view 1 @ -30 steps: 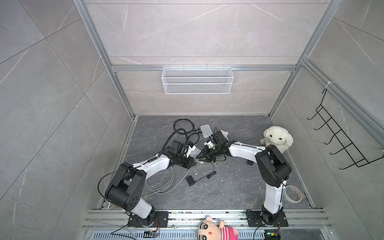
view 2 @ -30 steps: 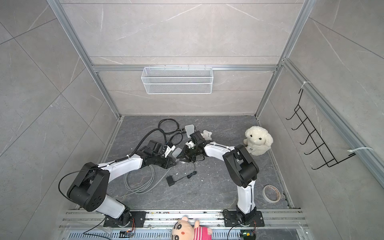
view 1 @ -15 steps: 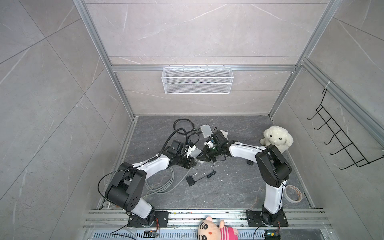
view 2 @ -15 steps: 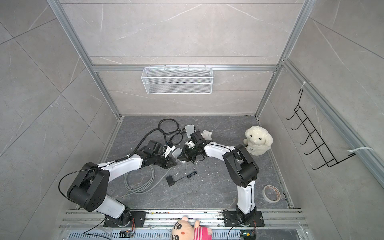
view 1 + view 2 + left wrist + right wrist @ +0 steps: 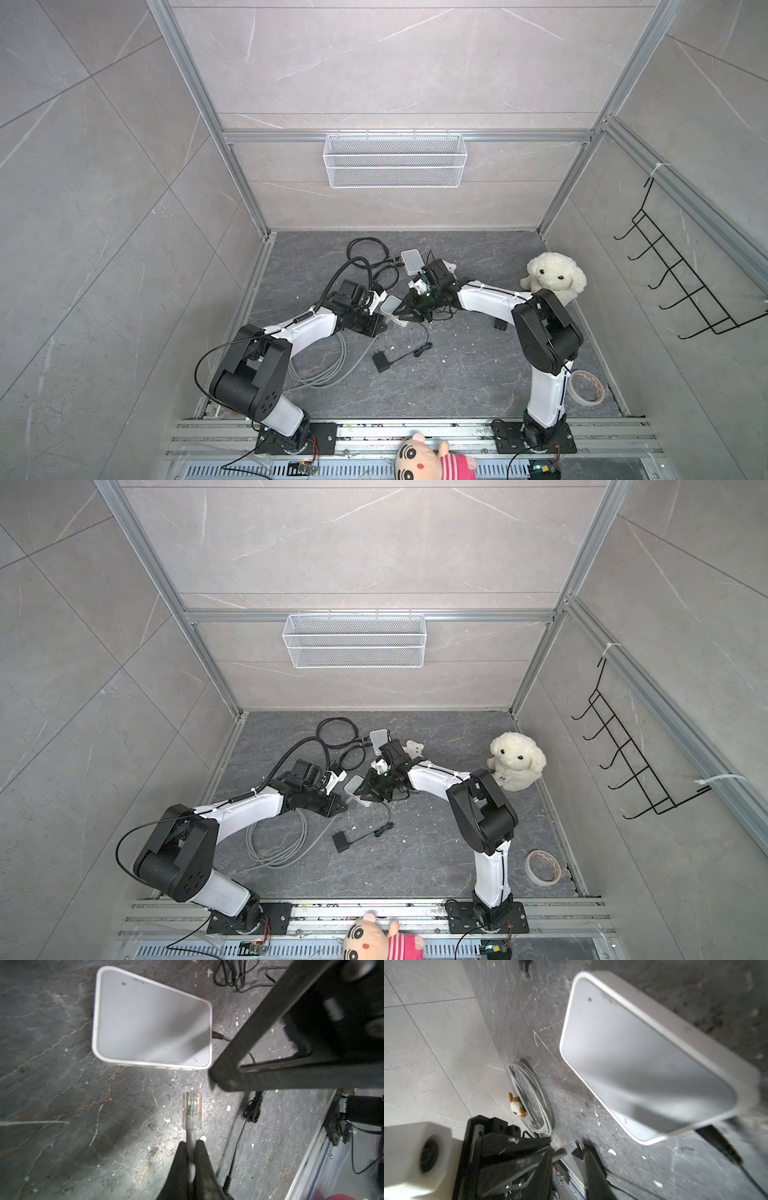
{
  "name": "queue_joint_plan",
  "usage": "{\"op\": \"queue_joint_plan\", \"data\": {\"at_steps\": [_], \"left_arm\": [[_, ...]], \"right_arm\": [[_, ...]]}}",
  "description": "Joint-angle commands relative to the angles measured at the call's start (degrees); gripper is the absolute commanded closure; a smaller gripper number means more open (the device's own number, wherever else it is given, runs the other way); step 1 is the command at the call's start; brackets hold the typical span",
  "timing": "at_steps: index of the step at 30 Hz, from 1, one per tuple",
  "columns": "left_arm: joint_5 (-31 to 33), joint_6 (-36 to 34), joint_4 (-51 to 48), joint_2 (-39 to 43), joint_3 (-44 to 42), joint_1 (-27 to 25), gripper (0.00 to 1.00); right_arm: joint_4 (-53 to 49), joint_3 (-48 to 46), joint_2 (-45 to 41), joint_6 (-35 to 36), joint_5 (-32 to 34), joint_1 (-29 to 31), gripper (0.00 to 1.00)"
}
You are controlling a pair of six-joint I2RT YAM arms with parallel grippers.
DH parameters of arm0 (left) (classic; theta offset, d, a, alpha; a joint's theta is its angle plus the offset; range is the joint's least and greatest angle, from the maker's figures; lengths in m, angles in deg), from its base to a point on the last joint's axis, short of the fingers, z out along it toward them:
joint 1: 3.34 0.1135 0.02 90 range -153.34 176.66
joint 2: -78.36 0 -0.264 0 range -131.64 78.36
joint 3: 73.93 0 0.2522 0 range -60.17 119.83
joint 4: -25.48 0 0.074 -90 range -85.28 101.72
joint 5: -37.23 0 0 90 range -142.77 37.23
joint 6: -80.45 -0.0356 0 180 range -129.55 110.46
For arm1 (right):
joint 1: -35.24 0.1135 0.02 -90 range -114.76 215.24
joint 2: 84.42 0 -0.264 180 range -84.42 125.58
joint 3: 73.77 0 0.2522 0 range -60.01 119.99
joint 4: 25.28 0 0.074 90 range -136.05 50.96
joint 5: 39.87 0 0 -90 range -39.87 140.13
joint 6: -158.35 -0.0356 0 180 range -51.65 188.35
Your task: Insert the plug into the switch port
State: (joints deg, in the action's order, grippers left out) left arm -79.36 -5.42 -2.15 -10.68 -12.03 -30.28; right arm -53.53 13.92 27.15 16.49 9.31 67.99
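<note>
Holding Short of Insertion

In a top view, left gripper (image 5: 383, 326) and right gripper (image 5: 409, 313) are flanking the white switch (image 5: 390, 305). Left wrist: closed fingers (image 5: 181, 1157) are pinching the grey cable (image 5: 190, 1135), plug (image 5: 191, 1109) hanging just short of the switch. Right wrist: the right gripper is part open.

Grey marbled tiles cover the left wall (image 5: 104, 208), far wall (image 5: 395, 62) and right wall (image 5: 715, 104), with aluminium posts (image 5: 205, 112) at the far corners. A white wire basket (image 5: 395, 166) hangs on the far wall, a black hook rack (image 5: 681, 262) on the right wall. The floor (image 5: 457, 382) is dark veined stone flecked with pale specks, evenly lit. A metal rail (image 5: 415, 430) runs along its near edge.
</note>
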Motion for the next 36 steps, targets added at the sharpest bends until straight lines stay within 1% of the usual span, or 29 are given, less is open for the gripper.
{"op": "queue_joint_plan", "data": {"at_steps": [1,3,6,9,12,17,22,27,29,32,36], "left_arm": [[4.3,-3.8,-4.9,-1.8,3.4,0.6,1.00],[6.7,-4.2,-6.1,-2.7,4.8,0.6,1.00],[9.4,-4.7,-8.1,-4.9,7.2,0.6,1.00],[10.6,-4.2,-9.8,-7.6,9.1,0.5,1.00],[11.5,-3.3,-10.2,-8.3,9.4,0.4,1.00],[12.2,-3.0,-12.3,-10.7,11.2,0.4,1.00],[12.0,-2.9,-11.2,-10.9,11.3,0.1,1.00],[15.3,-4.4,-10.3,-11.2,12.4,-2.2,1.00],[15.6,-4.5,-10.4,-11.6,13.1,-2.6,1.00],[17.0,-3.7,-11.2,-12.4,14.9,-3.0,1.00],[17.2,-1.6,-11.3,-13.6,16.7,-4.7,1.00]], "right_arm": [[-8.6,6.1,0.4,10.2,6.0,-0.6,0.71],[-10.7,8.1,0.7,13.7,10.3,-0.6,0.70],[-10.9,9.8,1.3,17.0,13.9,-0.7,0.70],[-11.8,11.6,2.7,20.9,17.1,-0.7,0.68],[-12.7,12.7,3.7,23.3,18.7,-0.8,0.67],[-13.5,14.1,5.5,25.2,19.5,-0.9,0.67],[-15.5,17.3,9.9,28.7,18.3,-0.8,0.67],[-17.9,21.1,13.5,32.8,19.3,-0.8,0.66],[-18.9,22.2,14.3,34.3,19.4,-0.9,0.66],[-20.9,23.9,15.7,36.9,19.0,-0.9,0.66],[-22.7,24.3,16.4,40.5,19.0,-0.9,0.66]]}}
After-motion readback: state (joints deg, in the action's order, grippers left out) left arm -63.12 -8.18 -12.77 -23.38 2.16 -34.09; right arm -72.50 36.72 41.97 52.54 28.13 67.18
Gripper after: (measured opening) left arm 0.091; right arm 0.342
